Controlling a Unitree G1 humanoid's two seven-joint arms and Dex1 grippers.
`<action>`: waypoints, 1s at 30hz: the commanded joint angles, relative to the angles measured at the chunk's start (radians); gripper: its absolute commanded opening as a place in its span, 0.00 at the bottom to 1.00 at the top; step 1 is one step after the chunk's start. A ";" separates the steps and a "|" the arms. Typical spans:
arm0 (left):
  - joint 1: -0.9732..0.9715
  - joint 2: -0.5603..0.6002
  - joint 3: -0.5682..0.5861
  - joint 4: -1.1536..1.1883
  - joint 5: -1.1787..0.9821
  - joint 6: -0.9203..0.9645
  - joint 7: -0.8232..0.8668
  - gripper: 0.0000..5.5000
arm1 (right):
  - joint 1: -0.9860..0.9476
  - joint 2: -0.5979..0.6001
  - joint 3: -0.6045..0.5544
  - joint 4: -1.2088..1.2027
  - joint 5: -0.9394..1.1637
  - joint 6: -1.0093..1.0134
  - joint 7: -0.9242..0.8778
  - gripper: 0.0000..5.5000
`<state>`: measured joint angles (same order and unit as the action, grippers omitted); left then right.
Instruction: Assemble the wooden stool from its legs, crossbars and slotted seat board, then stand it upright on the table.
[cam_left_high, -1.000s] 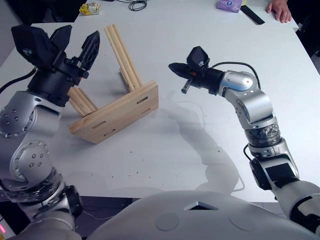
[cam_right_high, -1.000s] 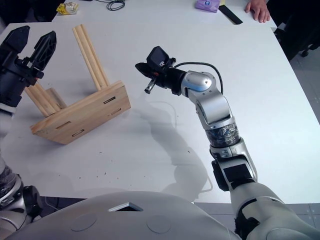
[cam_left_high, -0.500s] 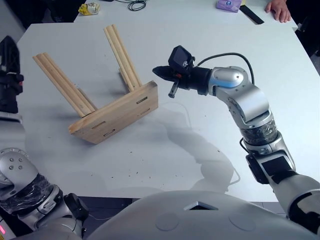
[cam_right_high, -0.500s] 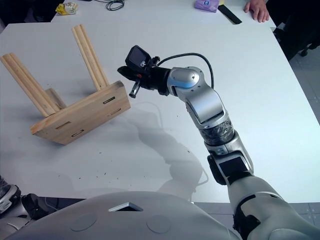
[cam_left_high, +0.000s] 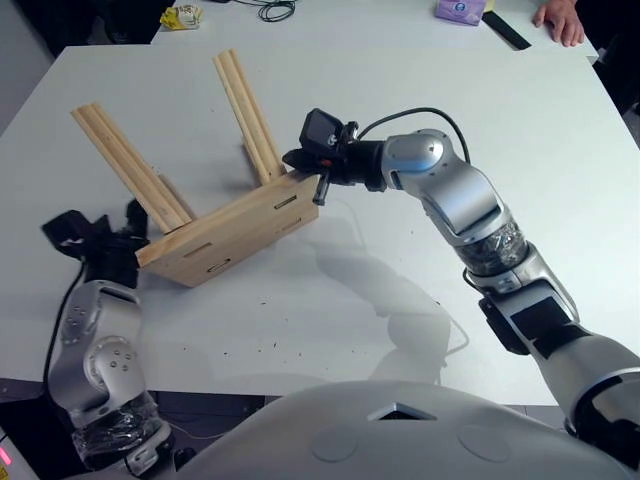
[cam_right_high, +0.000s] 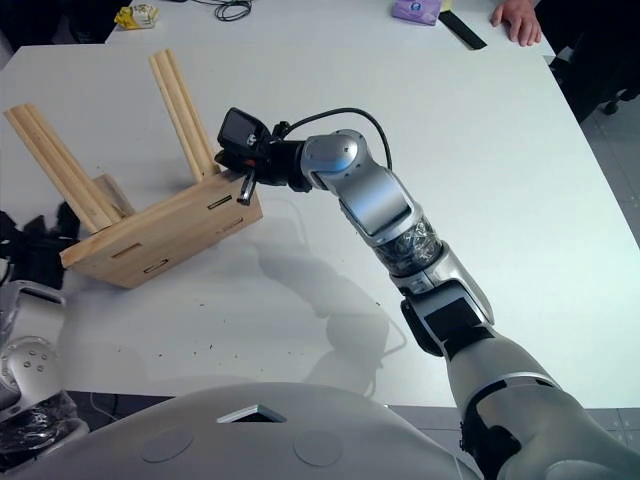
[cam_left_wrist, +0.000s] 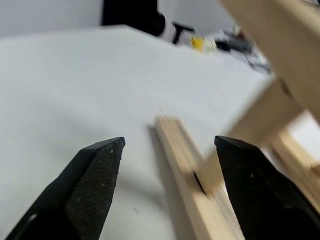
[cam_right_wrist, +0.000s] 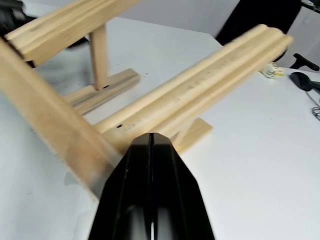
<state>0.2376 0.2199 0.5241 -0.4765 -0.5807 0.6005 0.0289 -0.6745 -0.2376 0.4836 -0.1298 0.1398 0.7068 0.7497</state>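
Observation:
The wooden stool (cam_left_high: 232, 222) lies on its side left of the table's centre. Its slotted seat board stands tilted on edge, and its legs (cam_left_high: 245, 112) point away from me with a crossbar between them. My right gripper (cam_left_high: 299, 159) is shut and empty, with its tip at the seat board's upper right corner, beside the right leg (cam_right_wrist: 200, 85). My left gripper (cam_left_high: 105, 226) sits low at the table's left side, just off the seat board's left end. It is open, and a wooden stool part (cam_left_wrist: 186, 167) lies on the table beyond its empty fingers (cam_left_wrist: 95, 185).
At the table's far edge lie a yellow object (cam_left_high: 182, 15), cables (cam_left_high: 275, 8), a purple packet (cam_left_high: 458, 10) and a black bar (cam_left_high: 505, 28). A person's hand (cam_left_high: 560, 18) rests there too. The table's right half (cam_left_high: 500, 120) is bare white surface.
My right gripper has moved left, up to the seat board's corner. My left arm has dropped from above the stool down to the table's left side.

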 joint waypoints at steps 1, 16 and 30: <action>-0.034 0.024 -0.089 -0.035 0.010 0.047 -0.023 0.61 | 0.093 -0.055 -0.007 -0.169 0.049 0.155 0.004 0.00; -0.094 0.030 -0.213 0.002 0.050 0.015 -0.112 0.61 | 0.255 -0.168 -0.108 -0.430 0.128 0.395 -0.090 0.00; -0.175 0.061 -0.363 0.082 0.090 -0.020 -0.270 0.61 | 0.423 -0.267 -0.244 -0.596 0.216 0.487 -0.189 0.00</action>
<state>0.0636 0.3053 0.2022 -0.3655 -0.4727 0.5714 -0.2224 -0.3010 -0.4845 0.2281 -0.7662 0.3551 1.1151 0.5894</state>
